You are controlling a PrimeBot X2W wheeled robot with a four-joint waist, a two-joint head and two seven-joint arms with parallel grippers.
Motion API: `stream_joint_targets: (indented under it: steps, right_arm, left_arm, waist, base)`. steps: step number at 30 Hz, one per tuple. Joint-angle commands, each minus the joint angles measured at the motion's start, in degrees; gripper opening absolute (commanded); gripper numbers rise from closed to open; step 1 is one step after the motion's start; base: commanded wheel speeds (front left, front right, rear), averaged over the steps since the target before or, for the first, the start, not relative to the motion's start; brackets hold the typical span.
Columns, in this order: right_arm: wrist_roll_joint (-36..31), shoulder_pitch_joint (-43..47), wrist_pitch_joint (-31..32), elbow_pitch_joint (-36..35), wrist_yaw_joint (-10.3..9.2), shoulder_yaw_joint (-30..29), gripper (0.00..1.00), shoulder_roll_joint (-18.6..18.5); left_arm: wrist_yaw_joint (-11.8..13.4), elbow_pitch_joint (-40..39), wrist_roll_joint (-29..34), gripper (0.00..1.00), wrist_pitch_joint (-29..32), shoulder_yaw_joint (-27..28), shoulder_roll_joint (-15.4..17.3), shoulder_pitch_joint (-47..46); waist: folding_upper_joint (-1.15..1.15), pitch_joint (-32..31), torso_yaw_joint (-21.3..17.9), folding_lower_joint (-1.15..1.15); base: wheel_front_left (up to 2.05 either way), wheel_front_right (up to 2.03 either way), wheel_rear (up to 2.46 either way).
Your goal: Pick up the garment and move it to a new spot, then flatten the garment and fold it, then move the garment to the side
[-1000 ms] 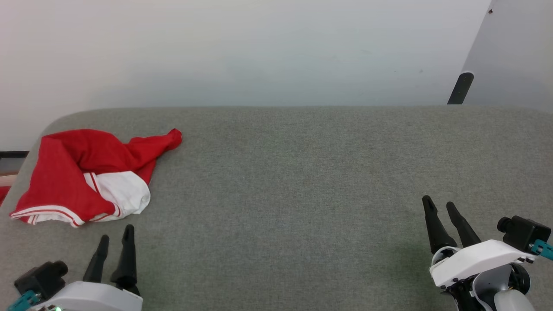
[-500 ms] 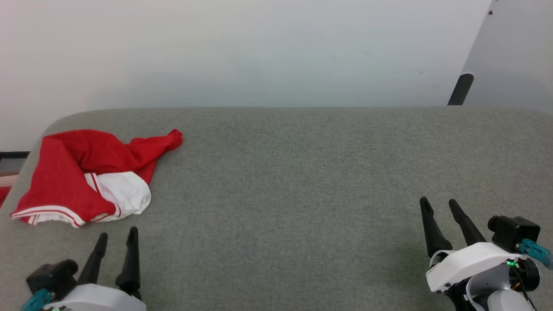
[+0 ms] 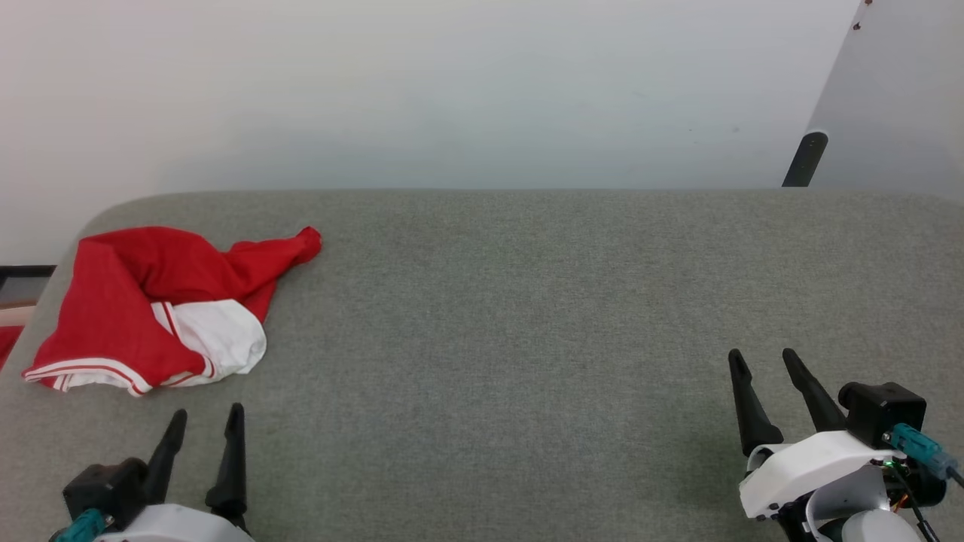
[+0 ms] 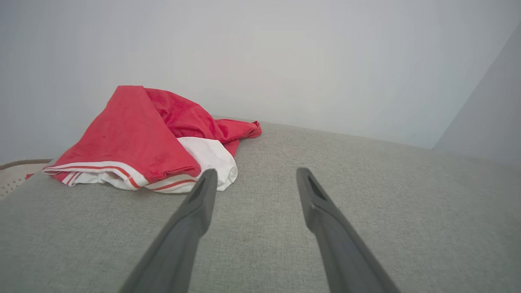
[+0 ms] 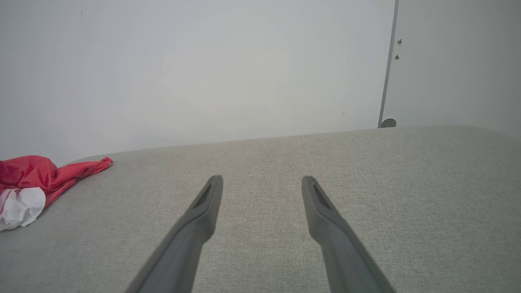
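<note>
The garment (image 3: 143, 301) lies crumpled at the far left of the grey table (image 3: 527, 316): red cloth, a white sleeve and white-and-red striped trim along its near edge. My left gripper (image 3: 208, 418) stands open just in front of it, fingers apart and empty. In the left wrist view the garment (image 4: 138, 142) sits just beyond and left of the left fingertip (image 4: 207, 179), not touching. My right gripper (image 3: 762, 357) is open and empty at the lower right, far from the garment (image 5: 28, 183), which shows at that wrist view's left edge.
The grey fabric table has a rounded far-left corner (image 3: 98, 214) close to the garment. A pale wall (image 3: 452, 90) runs behind it. A dark post (image 3: 802, 158) stands at the back right beside a grey panel (image 3: 896, 98).
Both grippers have drawn back slightly toward the bottom of the head view, and their fingers still stand wide apart. The garment lies as before.
</note>
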Motion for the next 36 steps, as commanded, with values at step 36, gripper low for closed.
stream_joint_targets:
  steps: [36]
  right_arm:
    - [-7.9, 2.3, -7.8, 1.3, 0.04, -1.5, 1.00, 0.0]
  left_arm:
    - [-0.5, 3.6, 5.3, 1.00, -4.4, -2.0, 3.1, -1.0]
  waist:
    - [0.00, -0.6, 0.4, 0.00]
  base:
    - [0.00, 0.00, 0.00]
